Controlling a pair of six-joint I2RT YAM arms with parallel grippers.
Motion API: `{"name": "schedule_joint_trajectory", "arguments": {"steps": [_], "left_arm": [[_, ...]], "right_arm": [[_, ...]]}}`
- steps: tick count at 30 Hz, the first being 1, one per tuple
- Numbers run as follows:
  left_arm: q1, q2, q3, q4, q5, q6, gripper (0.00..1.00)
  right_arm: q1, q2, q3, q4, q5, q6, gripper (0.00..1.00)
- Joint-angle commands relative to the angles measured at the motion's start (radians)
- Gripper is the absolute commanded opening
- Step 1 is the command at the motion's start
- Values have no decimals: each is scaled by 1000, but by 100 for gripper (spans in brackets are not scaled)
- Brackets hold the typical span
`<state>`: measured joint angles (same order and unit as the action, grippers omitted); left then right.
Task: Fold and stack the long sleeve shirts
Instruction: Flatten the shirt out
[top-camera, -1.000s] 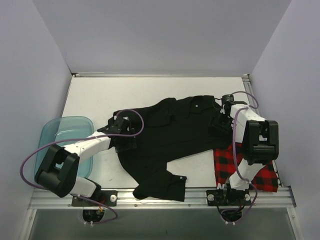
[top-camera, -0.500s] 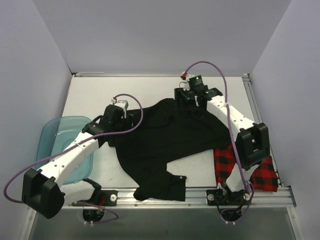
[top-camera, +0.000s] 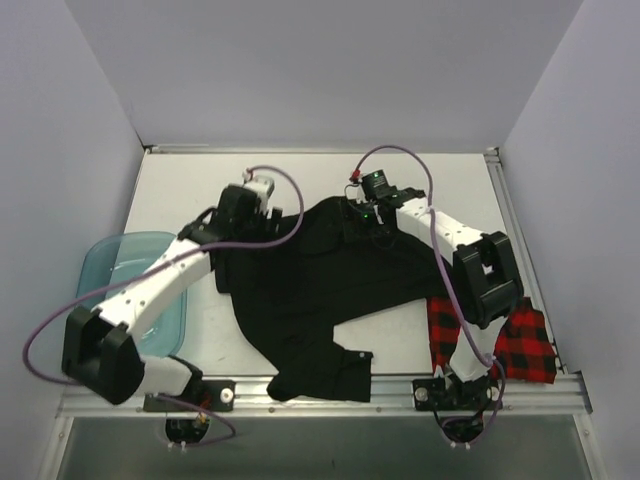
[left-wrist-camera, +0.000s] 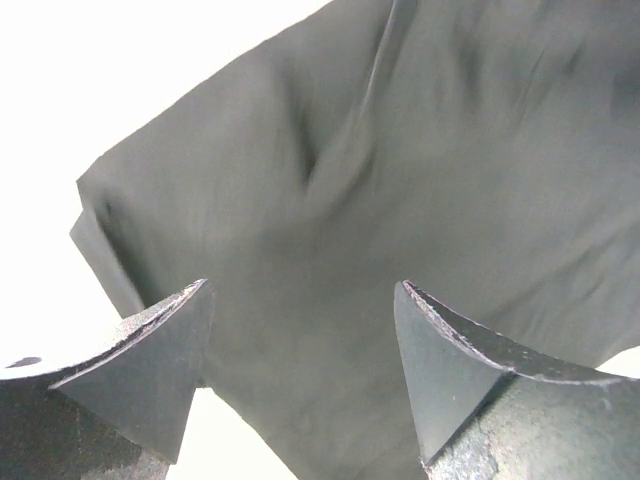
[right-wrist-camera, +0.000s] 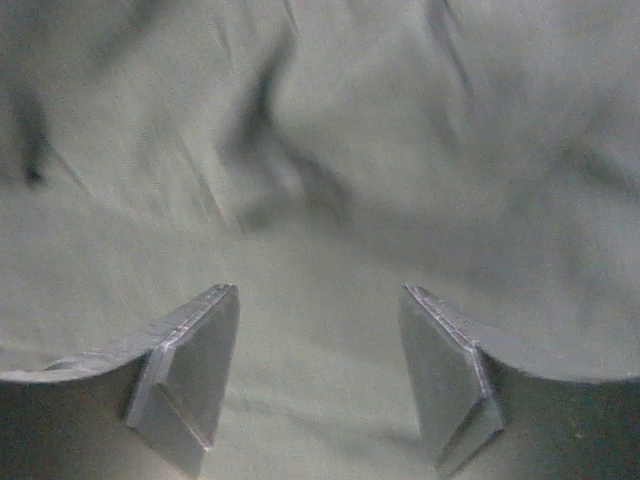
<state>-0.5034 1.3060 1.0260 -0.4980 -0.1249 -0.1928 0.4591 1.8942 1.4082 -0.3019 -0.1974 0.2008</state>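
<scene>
White table (top-camera: 180, 195), black shirt (top-camera: 310, 290) spread centrally, checked shirt (top-camera: 528, 350) right, teal tub (top-camera: 120, 255) left

Evenly and softly lit from above in the top view; sharp except for the motion-blurred left arm, almost shadowless. In the left wrist view, table (left-wrist-camera: 120, 70) blown out to pure white beside the dark, slightly soft black shirt (left-wrist-camera: 420, 200). In the right wrist view, dim, grey-green and grainy; cloth smeared and out of focus, fingertips (right-wrist-camera: 195, 370) crisper.

I see bare surface (top-camera: 190, 190) behind the black shirt (top-camera: 310, 290); tub (top-camera: 105, 258) blocks left edge, checked shirt (top-camera: 530, 345) fills near-right corner.
</scene>
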Motion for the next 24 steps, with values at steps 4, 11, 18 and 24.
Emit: {"name": "schedule_joint_trajectory", "arguments": {"steps": [4,11,18,24], "left_arm": [[-17,277,363,69,47,75,82],[-37,602,644,30,99,90,78],[-44,788,796,21,125,93,72],[-50,889,862,16,116,110,56]], "right_arm": [[-10,-299,-242,-37,131,89,77],[-5,-417,-429,-8,87,224,83],[0,-405,-515,63,62,247,82],[0,-366,-546,92,44,262,82]]}}
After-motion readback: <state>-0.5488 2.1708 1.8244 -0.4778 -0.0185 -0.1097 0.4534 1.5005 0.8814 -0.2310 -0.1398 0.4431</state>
